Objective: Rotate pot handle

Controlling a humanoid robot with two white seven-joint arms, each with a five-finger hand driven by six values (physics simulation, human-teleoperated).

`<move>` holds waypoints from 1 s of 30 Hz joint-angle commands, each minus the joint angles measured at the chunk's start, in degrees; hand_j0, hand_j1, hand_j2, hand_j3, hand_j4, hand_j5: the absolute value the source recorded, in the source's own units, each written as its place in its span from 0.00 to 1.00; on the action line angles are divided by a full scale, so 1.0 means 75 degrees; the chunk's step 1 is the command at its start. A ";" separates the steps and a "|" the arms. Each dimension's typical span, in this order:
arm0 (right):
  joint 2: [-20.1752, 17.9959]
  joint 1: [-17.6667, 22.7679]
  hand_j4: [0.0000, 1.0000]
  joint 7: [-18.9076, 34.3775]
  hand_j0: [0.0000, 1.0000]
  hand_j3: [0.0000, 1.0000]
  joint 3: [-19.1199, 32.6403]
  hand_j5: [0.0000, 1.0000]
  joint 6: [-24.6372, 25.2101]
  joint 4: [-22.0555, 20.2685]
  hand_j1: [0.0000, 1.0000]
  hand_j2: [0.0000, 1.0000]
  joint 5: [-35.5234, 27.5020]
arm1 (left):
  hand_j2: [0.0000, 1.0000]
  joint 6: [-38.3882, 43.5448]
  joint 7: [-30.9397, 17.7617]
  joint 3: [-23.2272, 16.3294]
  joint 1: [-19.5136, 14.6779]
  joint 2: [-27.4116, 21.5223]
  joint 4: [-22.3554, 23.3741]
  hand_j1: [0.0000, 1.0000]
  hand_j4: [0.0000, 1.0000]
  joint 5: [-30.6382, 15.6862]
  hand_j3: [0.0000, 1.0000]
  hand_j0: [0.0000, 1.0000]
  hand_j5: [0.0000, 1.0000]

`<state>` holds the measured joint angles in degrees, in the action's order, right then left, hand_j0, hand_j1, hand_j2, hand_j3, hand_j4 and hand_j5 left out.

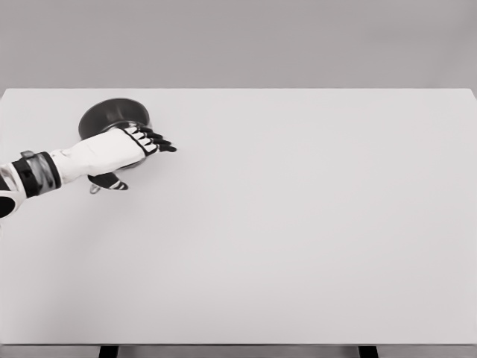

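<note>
Left hand (123, 149) comes in from lower-left edge, white forearm w/ black-and-grey wrist band, reaching up and to the right over the table (298, 239). Fingers (156, 142) are dark-tipped, stretched out roughly flat and pointing right, thumb hanging below the palm; they look relaxed, gripping nothing I can make out.

Pot (112, 115) sits just behind and partly under the hand, at the table's far-left area. It's dark, round, low-walled; near rim is hidden by the palm and knuckles. Inside looks dark and bare as far as it shows, but part of the interior is covered by the hand, so can't say for all of it.

Pot handle (95, 188) pokes out below the hand as a small grey tip next to the thumb; most of its length is hidden under the palm. Can't tell whether palm touches the pot or hovers over it.
</note>
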<state>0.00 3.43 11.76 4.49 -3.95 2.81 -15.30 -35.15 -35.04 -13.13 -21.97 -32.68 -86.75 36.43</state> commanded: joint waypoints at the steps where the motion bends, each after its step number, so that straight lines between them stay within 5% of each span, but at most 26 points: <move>1: 0.0000 0.0000 1.00 0.0013 1.00 1.00 -0.0001 1.00 0.0000 0.0001 1.00 1.00 0.0001 | 1.00 0.0021 0.0005 0.0028 0.0000 -0.0026 0.0047 1.00 1.00 -0.0041 1.00 1.00 1.00; 17: 0.0000 0.0000 1.00 0.0002 1.00 1.00 -0.0001 1.00 0.0000 0.0001 1.00 1.00 0.0001 | 1.00 0.0021 0.0005 0.0673 0.0270 -0.0506 0.0071 1.00 1.00 -0.0100 1.00 1.00 1.00; 30: 0.0000 0.0000 1.00 0.0002 1.00 1.00 -0.0001 1.00 0.0000 0.0001 1.00 1.00 0.0001 | 1.00 0.0021 0.0005 0.0684 0.0270 -0.0658 0.0387 1.00 1.00 -0.0053 1.00 1.00 1.00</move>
<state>0.00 3.43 11.77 4.49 -3.95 2.81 -15.30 -35.15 -35.03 -8.02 -19.95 -37.36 -84.36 36.34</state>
